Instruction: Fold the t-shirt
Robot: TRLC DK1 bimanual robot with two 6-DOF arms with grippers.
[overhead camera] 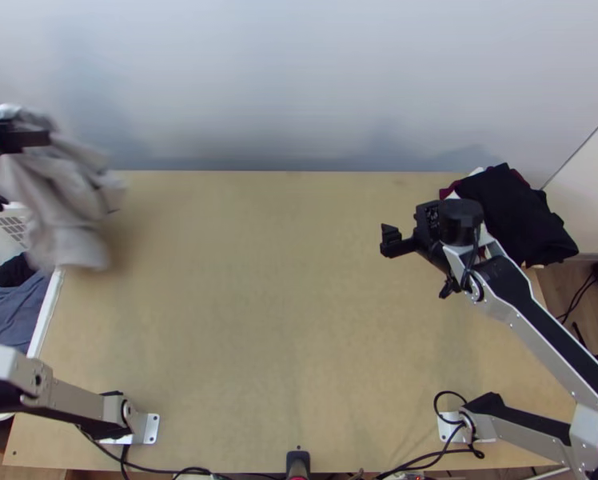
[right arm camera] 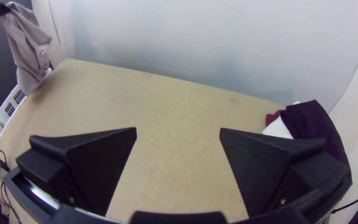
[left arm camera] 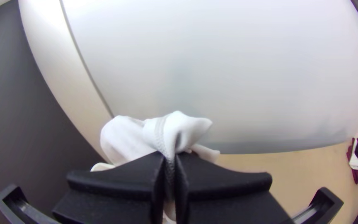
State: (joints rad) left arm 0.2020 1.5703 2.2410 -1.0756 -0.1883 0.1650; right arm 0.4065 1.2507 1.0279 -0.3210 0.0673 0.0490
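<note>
A light grey-white t-shirt (overhead camera: 63, 188) hangs bunched from my left gripper (overhead camera: 27, 138) at the far left, over the basket's edge and the table's left side. In the left wrist view the gripper (left arm camera: 170, 174) is shut on a gathered bit of the shirt (left arm camera: 175, 128), which sticks up beyond the fingers. The right wrist view has the shirt (right arm camera: 27, 49) dangling in loose folds. My right gripper (overhead camera: 391, 240) is above the table's right part; in its own wrist view the gripper (right arm camera: 179, 132) stands open with nothing between its fingers.
A white basket (overhead camera: 45, 312) with dark and blue-grey clothes (overhead camera: 15, 308) stands at the table's left edge. A pile of black, white and dark red cloth (overhead camera: 515, 212) lies at the back right corner. Bare wooden table (overhead camera: 259, 304) stretches between the arms.
</note>
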